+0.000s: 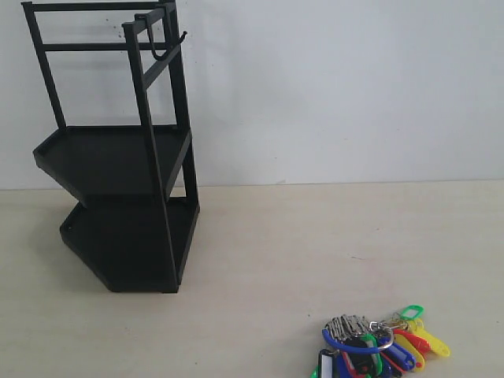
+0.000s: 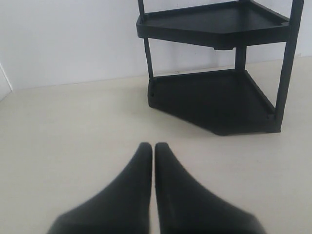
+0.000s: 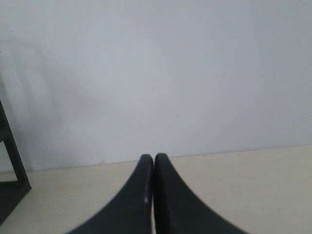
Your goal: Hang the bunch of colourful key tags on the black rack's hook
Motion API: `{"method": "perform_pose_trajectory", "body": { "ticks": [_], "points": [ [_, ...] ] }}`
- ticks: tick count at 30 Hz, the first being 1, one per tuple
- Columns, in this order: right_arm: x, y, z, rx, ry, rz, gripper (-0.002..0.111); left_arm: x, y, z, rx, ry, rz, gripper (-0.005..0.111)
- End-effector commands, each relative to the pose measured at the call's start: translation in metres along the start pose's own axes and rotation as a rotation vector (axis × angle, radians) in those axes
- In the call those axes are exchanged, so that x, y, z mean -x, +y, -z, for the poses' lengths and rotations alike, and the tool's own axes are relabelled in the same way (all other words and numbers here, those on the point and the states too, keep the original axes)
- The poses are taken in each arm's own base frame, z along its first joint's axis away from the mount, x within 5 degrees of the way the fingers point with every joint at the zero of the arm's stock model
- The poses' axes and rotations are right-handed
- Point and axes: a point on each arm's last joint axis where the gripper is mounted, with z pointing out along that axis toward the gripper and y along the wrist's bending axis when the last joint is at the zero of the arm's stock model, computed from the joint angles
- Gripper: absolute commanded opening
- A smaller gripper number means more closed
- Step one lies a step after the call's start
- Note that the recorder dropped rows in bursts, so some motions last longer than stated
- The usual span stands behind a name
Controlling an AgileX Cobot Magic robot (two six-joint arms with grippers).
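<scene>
The colourful key tag bunch (image 1: pixel 378 345) lies flat on the table at the near right edge of the exterior view, its blue-and-silver loop (image 1: pixel 356 340) on top. The black rack (image 1: pixel 126 157) stands at the far left, its small curved hook (image 1: pixel 172 47) jutting from the top bar. Neither arm shows in the exterior view. My left gripper (image 2: pixel 153 146) is shut and empty, well above the table, with the rack's two trays (image 2: pixel 214 97) ahead of it. My right gripper (image 3: pixel 154 157) is shut and empty, facing the white wall; the bunch is out of both wrist views.
A white wall (image 1: pixel 339 87) stands close behind the pale wooden table (image 1: pixel 299 252). The right wrist view catches only a corner of the rack (image 3: pixel 10 161) at its edge.
</scene>
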Motion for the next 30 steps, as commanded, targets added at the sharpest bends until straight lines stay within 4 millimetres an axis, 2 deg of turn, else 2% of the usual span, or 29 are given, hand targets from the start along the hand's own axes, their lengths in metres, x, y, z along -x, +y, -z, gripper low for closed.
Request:
{"method": "perform_pose_trajectory", "body": {
  "ticks": [1, 8, 16, 24, 30],
  "points": [
    [0.003, 0.0, -0.009, -0.011, 0.043, -0.028, 0.0, 0.001, 0.0, 0.0, -0.001, -0.01, 0.002, 0.004],
    [0.017, 0.008, -0.047, 0.007, 0.371, 0.116, 0.0, 0.001, 0.0, 0.0, -0.001, -0.01, 0.002, 0.004],
    [0.029, 0.052, -0.093, 0.268, 0.616, 0.396, 0.0, 0.001, 0.0, 0.0, -0.001, -0.01, 0.002, 0.004],
    [0.017, 0.095, -0.131, 0.511, 0.92, 0.689, 0.0, 0.001, 0.0, 0.0, -0.001, -0.01, 0.002, 0.004],
    [0.005, 0.123, -0.152, 0.576, 1.119, 0.994, 0.0, 0.001, 0.0, 0.0, -0.001, -0.01, 0.002, 0.004]
  ]
}}
